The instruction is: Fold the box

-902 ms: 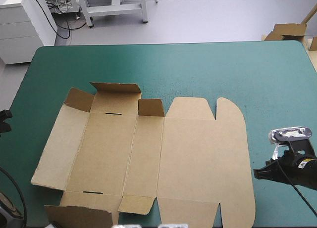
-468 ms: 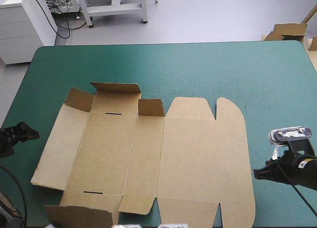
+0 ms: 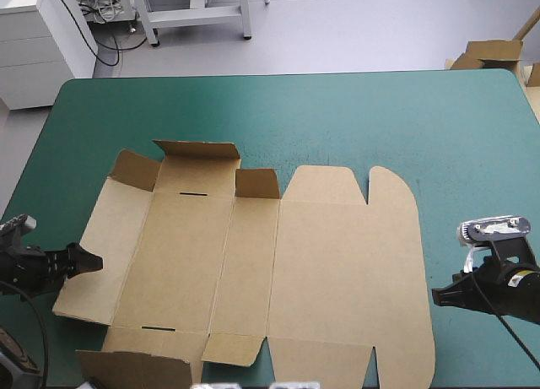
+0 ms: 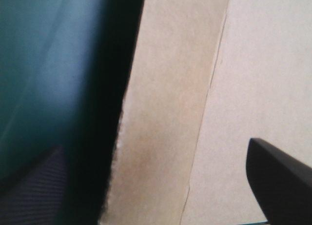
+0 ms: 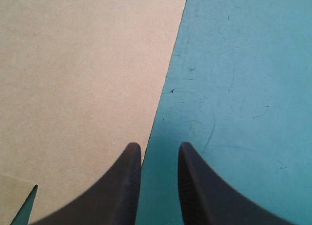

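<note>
The brown box (image 3: 321, 262) lies as a cut sheet spread on the teal-green cover, its small flaps at the far left (image 3: 196, 151) and near left standing up a little. My left gripper (image 3: 89, 261) is at the sheet's left edge, open wide. In the left wrist view the box's left panel (image 4: 165, 112) runs between the two spread fingers of the left gripper (image 4: 153, 147), with its edge lifted above the cover. My right gripper (image 3: 437, 294) sits just off the sheet's right edge. Its fingers (image 5: 158, 146) stand a narrow gap apart over the cover, the box edge (image 5: 78, 78) beside them.
Bare teal-green cover (image 3: 337, 110) stretches beyond the box to the far edge and along the right side (image 5: 243, 88). Another piece of brown board (image 3: 494, 51) shows past the table's far right corner.
My left gripper has come in from the table's left edge to the box's left panel and has opened wide. The right gripper and the box have not moved.
</note>
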Tool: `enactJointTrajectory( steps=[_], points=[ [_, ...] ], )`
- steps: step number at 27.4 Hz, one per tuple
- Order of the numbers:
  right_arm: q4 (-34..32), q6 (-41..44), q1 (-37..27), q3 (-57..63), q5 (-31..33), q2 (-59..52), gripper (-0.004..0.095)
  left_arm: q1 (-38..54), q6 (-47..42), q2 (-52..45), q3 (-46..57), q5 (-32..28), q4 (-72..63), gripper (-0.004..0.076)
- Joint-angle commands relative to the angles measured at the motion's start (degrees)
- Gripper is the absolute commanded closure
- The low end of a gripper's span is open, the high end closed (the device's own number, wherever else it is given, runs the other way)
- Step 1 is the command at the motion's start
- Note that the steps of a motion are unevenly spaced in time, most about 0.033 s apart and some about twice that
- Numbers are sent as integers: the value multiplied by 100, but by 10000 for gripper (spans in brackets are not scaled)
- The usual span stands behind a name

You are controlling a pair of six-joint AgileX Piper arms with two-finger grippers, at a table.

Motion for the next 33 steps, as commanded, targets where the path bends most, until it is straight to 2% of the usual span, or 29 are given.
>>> enactJointTrajectory(
  steps=[1,15,18,21,26,27,33],
  points=[
    [40,-137,-45,-140,-232,-5,658,-4,55,-174,-6,323,-315,16],
    [40,-137,-31,-140,-232,-5,658,-857,30,-174,-16,427,-193,17],
    [40,-137,-31,-140,-232,-5,658,-857,30,-174,-16,427,-193,62],
    [40,-137,-31,-140,-232,-5,658,-857,30,-174,-16,427,-206,188],
    [40,-137,-31,-140,-232,-5,658,-857,30,-174,-16,427,-206,454],
    [40,-137,-31,-140,-232,-5,658,-857,56,-174,-16,427,-206,533],
    [40,-137,-31,-140,-232,-5,658,-857,93,-174,-26,427,89,673]
  ],
)
